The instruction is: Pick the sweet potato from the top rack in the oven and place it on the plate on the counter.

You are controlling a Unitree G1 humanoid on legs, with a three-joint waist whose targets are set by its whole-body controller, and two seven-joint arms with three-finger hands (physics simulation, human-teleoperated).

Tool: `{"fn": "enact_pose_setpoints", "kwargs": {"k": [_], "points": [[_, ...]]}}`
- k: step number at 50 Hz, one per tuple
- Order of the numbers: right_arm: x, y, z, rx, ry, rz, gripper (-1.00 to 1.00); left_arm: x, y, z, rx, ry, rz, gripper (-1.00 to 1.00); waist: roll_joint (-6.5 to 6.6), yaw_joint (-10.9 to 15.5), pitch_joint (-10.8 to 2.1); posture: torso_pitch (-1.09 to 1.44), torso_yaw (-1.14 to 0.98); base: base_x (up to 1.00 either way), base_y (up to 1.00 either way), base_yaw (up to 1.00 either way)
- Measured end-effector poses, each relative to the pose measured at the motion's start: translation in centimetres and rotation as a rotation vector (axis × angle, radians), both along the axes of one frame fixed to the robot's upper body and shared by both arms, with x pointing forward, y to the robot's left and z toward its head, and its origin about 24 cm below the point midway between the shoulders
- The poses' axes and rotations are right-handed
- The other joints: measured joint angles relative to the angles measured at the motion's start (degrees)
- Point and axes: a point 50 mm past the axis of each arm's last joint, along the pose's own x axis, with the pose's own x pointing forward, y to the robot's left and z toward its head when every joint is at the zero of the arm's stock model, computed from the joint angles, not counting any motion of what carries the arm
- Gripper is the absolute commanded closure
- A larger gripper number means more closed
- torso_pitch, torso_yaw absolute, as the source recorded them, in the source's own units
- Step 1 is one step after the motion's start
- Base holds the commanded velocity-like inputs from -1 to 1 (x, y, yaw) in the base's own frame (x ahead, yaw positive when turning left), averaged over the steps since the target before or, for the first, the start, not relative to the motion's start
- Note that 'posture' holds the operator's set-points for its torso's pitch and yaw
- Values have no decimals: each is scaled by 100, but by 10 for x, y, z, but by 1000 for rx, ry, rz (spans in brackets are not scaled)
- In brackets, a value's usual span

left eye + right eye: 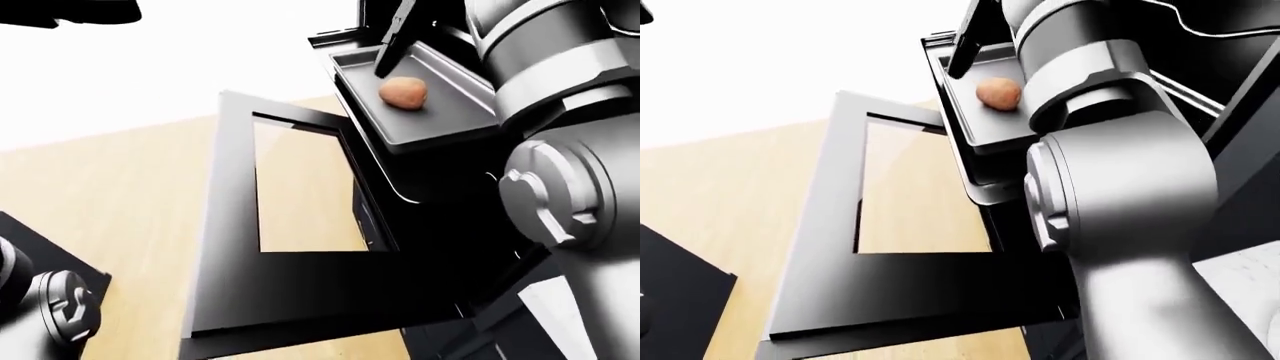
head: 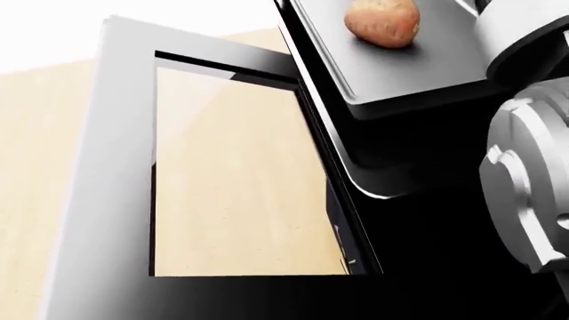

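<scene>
The open oven door [image 1: 290,247] hangs below one dark tray [image 1: 440,112] holding one sweet potato [image 1: 403,92]. The right arm [image 1: 1110,187] fills the view's right side; a black finger [image 1: 395,37] stands just above the potato. Whether the right hand is open, I cannot tell.

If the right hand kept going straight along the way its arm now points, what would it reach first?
Probably the dark tray holding the sweet potato. The right hand reaches up into the open oven, its dark fingers just above the potato. Depth is unclear, so it may pass beside the potato onto the tray.
</scene>
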Motion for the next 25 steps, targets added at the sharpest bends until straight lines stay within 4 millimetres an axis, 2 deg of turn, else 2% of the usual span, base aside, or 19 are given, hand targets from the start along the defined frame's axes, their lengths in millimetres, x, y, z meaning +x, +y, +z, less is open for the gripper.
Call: {"fn": "enact_pose_setpoints", "kwargs": {"k": [6, 8, 10, 11, 14, 18, 21, 25], "points": [[6, -11, -17, 4, 55, -26, -100, 3, 2, -5, -3, 28, 5, -100, 24, 99, -29, 0, 0, 21, 0, 0], [6, -11, -16, -4, 51, -30, -100, 2, 1, -5, 0, 23, 6, -100, 108, 114, -22, 0, 0, 43, 0, 0], [5, -10, -11, 0, 34, -27, -100, -2, 1, -2, 5, 4, 5, -100, 239, 114, -89, 0, 0, 33, 0, 0], [3, -8, -7, 5, 19, -23, -100, -4, 1, -1, 7, -10, 8, -100, 264, 127, -134, 0, 0, 0, 0, 0], [-2, 1, 8, 10, -44, 8, -100, -9, 5, 3, -3, -48, 24, -100, 114, 138, -167, 0, 0, 0, 0, 0], [1, 1, -2, -1, -11, 8, -100, -1, 5, -5, -10, 11, 21, -100, -60, 135, -52, 0, 0, 0, 0, 0], [4, -3, -11, -8, 28, -13, -100, 3, 3, -8, -8, 42, 13, -100, -96, 118, 5, 0, 0, 0, 0, 0], [5, -10, -12, -9, 34, -45, -100, 2, 1, -7, -4, 34, 7, -100, -66, 101, 20, 0, 0, 0, 0, 0]]}}
